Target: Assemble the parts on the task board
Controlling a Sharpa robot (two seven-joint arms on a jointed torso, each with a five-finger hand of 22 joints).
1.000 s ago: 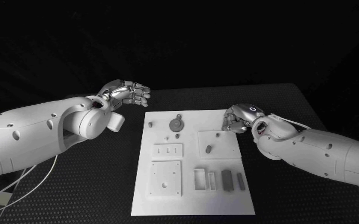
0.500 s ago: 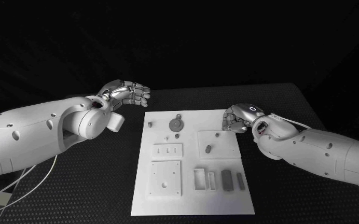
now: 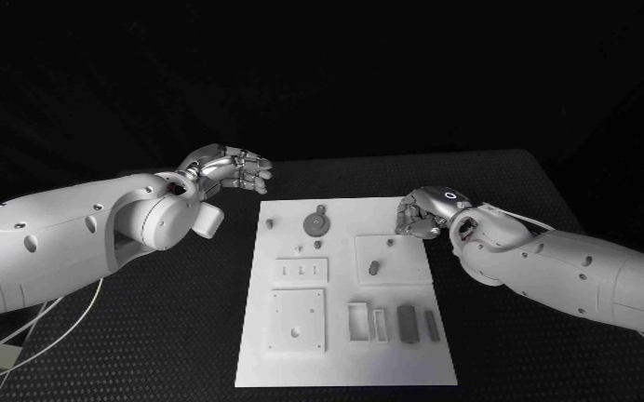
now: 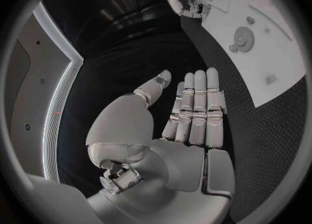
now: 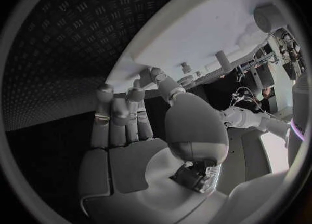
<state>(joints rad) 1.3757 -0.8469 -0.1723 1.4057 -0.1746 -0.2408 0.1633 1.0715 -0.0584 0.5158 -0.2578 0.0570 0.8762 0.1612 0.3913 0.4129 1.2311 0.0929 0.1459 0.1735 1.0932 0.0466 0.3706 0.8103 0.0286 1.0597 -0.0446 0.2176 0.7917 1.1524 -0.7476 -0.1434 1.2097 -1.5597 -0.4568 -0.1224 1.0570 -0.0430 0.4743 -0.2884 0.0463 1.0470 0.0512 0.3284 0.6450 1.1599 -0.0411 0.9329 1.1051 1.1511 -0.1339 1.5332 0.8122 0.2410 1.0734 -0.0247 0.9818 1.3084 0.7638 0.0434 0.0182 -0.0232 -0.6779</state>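
Note:
The white task board [image 3: 346,346] lies in the middle of the black table. On it are a round grey disc [image 3: 316,223], a small peg [image 3: 374,267] on a square plate, and two grey bars [image 3: 406,324] beside a white frame [image 3: 358,320]. My left hand [image 3: 235,169] hovers off the board's far left corner, its fingers [image 4: 198,104] straight and together, thumb apart, holding nothing. My right hand [image 3: 422,213] is at the board's far right edge. Its fingertips [image 5: 137,95] reach the edge of the board [image 5: 189,31], and a small grey part is between them.
The table [image 3: 148,328] is black and ribbed, with open room on both sides of the board. A white cable [image 3: 54,332] trails over it at the near left. The left wrist view shows the disc [image 4: 243,39] and my right hand [image 4: 185,0] at the board's far side.
My right hand has edged slightly inward along the board's far right edge. The left hand and the parts have not moved.

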